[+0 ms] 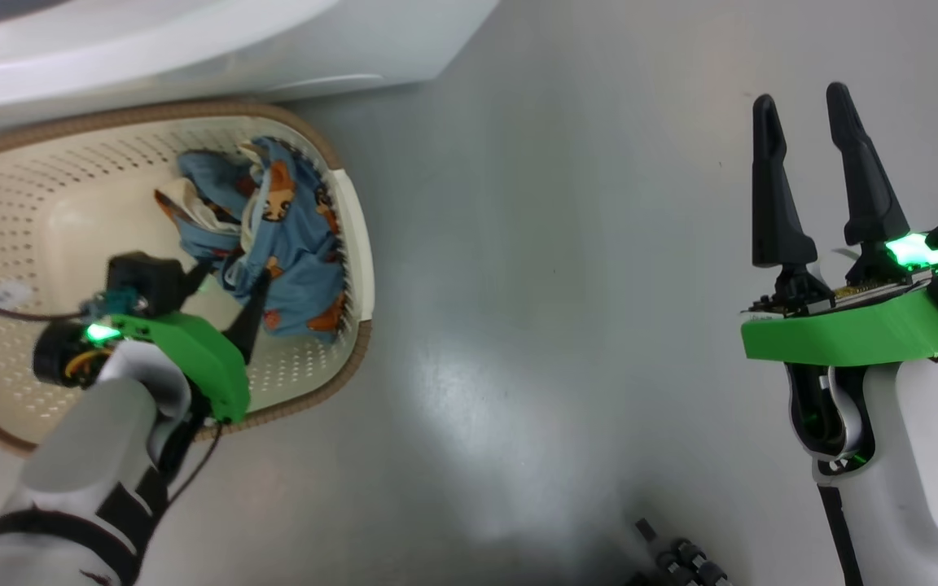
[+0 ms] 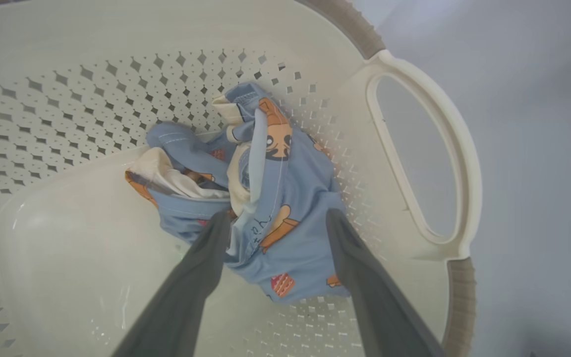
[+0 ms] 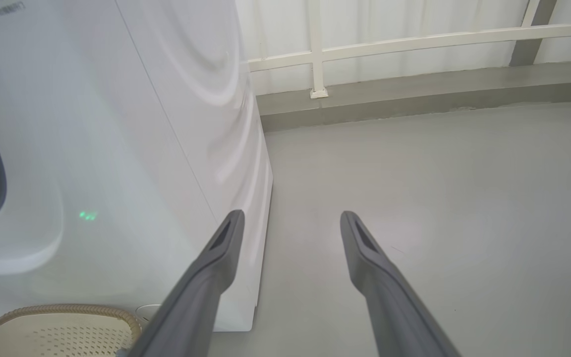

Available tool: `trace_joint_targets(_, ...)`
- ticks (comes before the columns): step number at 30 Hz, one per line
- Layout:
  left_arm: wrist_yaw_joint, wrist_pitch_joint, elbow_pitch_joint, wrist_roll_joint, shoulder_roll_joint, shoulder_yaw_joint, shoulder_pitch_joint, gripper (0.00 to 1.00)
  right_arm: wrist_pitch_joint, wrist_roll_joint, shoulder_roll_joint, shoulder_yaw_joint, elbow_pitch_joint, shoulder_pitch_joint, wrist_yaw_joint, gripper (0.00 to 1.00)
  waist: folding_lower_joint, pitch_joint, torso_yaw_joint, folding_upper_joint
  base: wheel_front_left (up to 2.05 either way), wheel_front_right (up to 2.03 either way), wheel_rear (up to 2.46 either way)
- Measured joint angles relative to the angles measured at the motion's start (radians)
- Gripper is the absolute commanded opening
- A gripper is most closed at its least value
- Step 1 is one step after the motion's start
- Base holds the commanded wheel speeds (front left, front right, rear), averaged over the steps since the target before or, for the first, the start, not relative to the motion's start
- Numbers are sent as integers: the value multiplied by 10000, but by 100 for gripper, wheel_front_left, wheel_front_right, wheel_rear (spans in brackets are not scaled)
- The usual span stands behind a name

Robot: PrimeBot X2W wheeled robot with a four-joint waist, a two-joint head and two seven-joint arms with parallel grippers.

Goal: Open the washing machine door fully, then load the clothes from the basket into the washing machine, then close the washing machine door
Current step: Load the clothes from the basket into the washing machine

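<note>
In the head view the basket [image 1: 46, 212] sits on the floor [image 1: 518, 285] at 9 o'clock, with the washer [image 1: 192, 41] just beside it at its 12. The clothes [image 1: 290, 244] lie bunched at the basket's 3 o'clock end. The left claw [image 2: 278, 214] reaches in with its fingers spread, straddling the bundle. The right claw [image 1: 801, 98], at 3 o'clock, hangs over the floor, parted and empty.

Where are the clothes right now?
In the head view the clothes lie bunched at the right end of the basket, at the robot's left beside the washing machine; the left gripper has its jaws open either side of them.
</note>
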Motion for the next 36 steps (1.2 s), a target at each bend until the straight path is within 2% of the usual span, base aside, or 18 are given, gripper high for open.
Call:
trace_joint_targets(13, 0, 174, -174, -1889, 1135, -2127, -994, 100, 0, 401, 38, 301, -261, -165, 0, 100, 0, 944, -668, 0, 0, 0, 0)
trace_joint_targets(26, 0, 334, -554, -3599, 1726, -4067, -1782, 100, 0, 424, 102, 692, -445, -360, 0, 100, 0, 1419, -1036, 0, 0, 0, 0)
trace_joint_targets(33, 0, 334, -740, -4389, 1812, -4909, -1998, 100, -2, 424, 102, 892, -466, -393, 0, 100, 0, 1452, -1160, 0, 0, 0, 0)
trace_joint_targets(34, 0, 332, -750, -4485, 1825, -5001, -1998, 82, 0, 424, 102, 934, -472, -393, 0, 100, 0, 1441, -1174, 0, 0, 0, 0)
trace_joint_targets(35, 0, 330, -750, -4614, 1835, -5108, -1998, 49, 0, 424, 105, 951, -477, -392, 0, 100, 0, 1425, -1188, 0, 0, 0, 0)
trace_joint_targets(36, 0, 322, -759, -4715, 1835, -5214, -1998, 25, -2, 424, 105, 951, -485, -392, 0, 100, 0, 1404, -1197, 0, 0, 0, 0)
